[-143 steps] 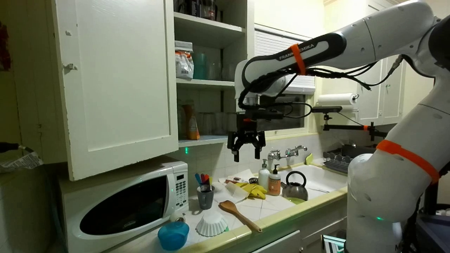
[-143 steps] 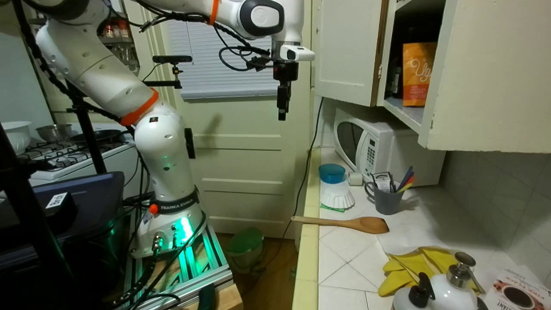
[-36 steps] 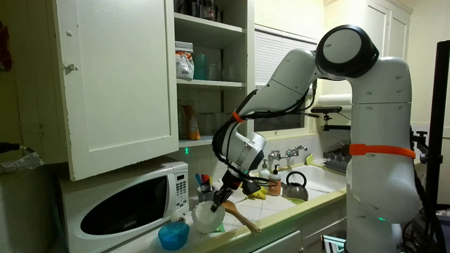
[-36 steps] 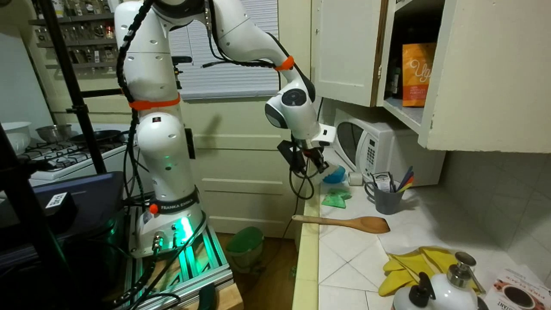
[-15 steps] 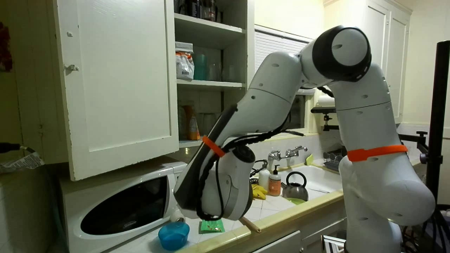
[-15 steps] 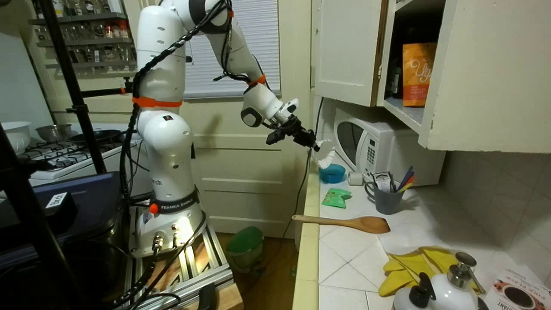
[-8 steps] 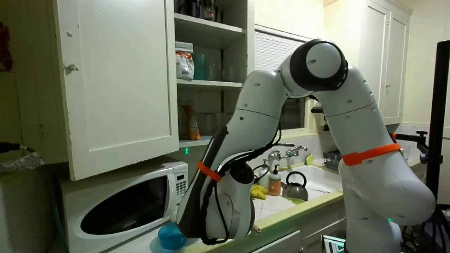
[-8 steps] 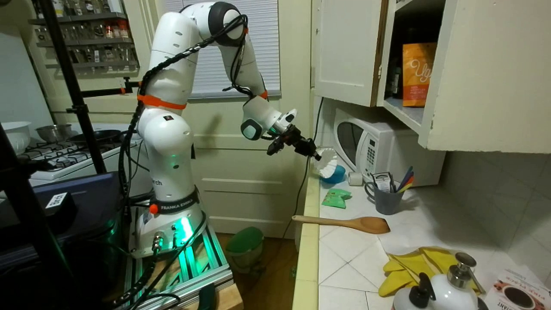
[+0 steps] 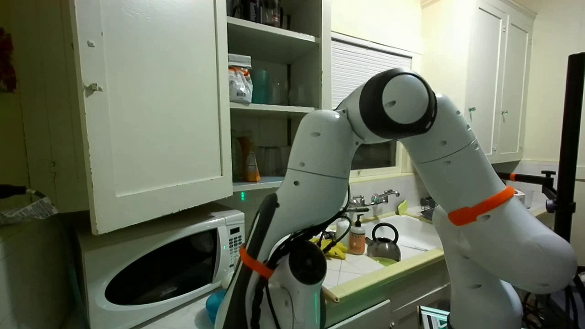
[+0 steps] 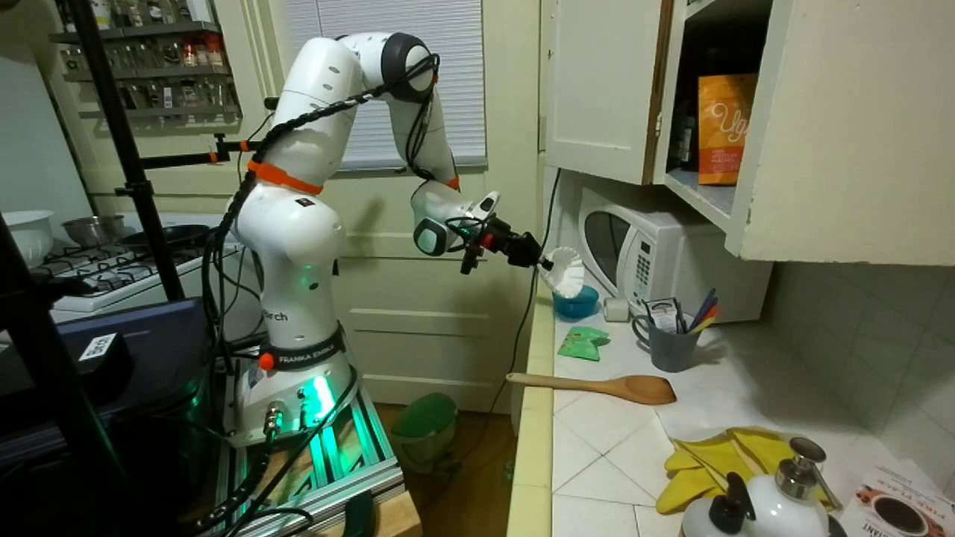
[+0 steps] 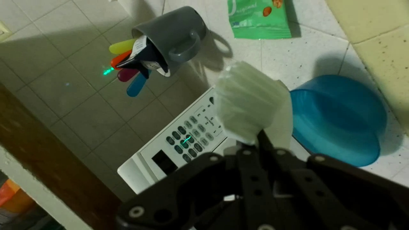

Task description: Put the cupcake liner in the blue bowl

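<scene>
Lifted off the counter (image 10: 597, 440) since earlier, that cupcake liner (image 10: 565, 274) is now pinched in the hand (image 10: 547, 263) up near the blue bowl (image 10: 578, 306), so the grab's done and only the line-up and drop look left.

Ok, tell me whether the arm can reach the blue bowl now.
Probably yes: the fingers hold the cupcake liner raised, apparently close to the blue bowl, whose mouth shows mostly uncovered in the wrist view, with nothing seen in the way.
</scene>
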